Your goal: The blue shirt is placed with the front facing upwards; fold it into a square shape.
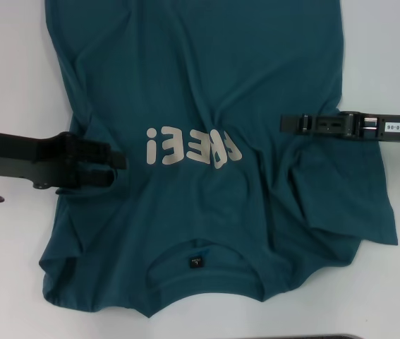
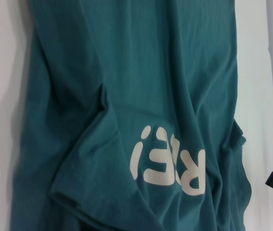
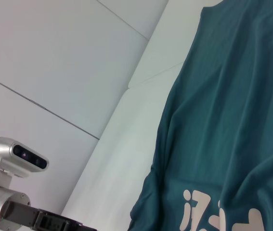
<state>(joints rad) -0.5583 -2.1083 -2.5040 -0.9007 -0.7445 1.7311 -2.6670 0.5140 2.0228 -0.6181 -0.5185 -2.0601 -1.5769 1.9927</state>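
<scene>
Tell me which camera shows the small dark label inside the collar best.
The head view: the small dark label sits in plain sight inside the round collar of the dark teal-blue cotton T-shirt, at the near edge. The left wrist and right wrist views show only the shirt's body and pale lettering, no label.

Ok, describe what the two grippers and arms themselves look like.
Both are black. The left gripper is chunky and matte, with a thin dark cable looping off its arm at the picture's edge. The right gripper is slimmer, with cut-out slots, a white label printed with digits and a round silver fitting behind it.
</scene>
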